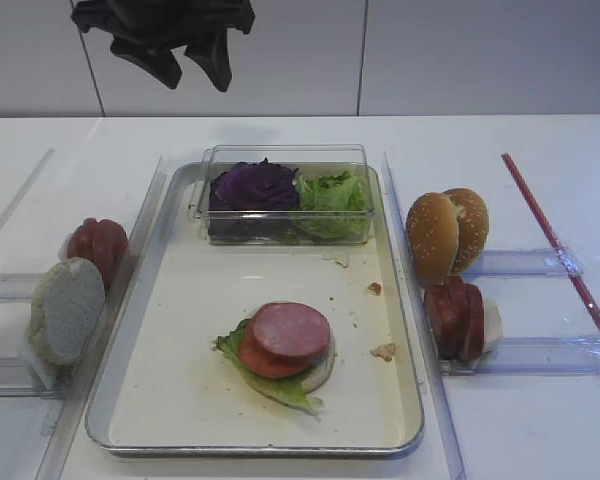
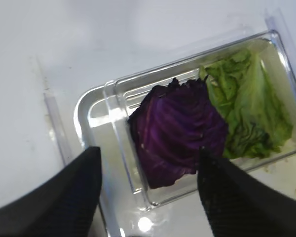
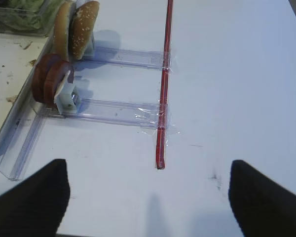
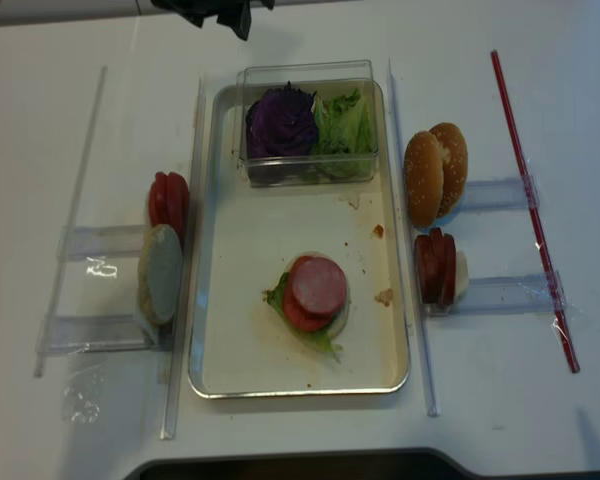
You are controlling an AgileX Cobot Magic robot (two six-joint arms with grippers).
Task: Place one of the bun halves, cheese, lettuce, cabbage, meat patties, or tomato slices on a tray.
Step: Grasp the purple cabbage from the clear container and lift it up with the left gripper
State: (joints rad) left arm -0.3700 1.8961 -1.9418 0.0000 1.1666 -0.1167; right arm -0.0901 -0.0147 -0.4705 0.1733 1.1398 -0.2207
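The tray [image 1: 160, 400] holds a stack: a bun half [image 1: 320, 372], lettuce [image 1: 270, 385] and two reddish round slices [image 1: 292, 330]. At the tray's back a clear box [image 1: 285, 155] holds cabbage [image 1: 252, 187] and more lettuce [image 1: 335, 192]. My left gripper [image 1: 185, 45] hangs open high above the box's back left; the cabbage [image 2: 180, 131] shows between its fingers [image 2: 64, 197]. Tomato slices [image 1: 97, 245] and a bun half [image 1: 67, 308] stand on the left rack. Bun halves [image 1: 447, 232] and meat patties [image 1: 455, 315] stand on the right. My right gripper [image 3: 148, 197] is open over bare table. I cannot make out any cheese.
Narrow clear racks [image 1: 530, 262] flank the tray on both sides. A red rod [image 1: 555, 245] lies across the right racks, and its end [image 3: 160, 163] is just ahead of my right gripper. Crumbs [image 1: 383, 351] dot the tray surface.
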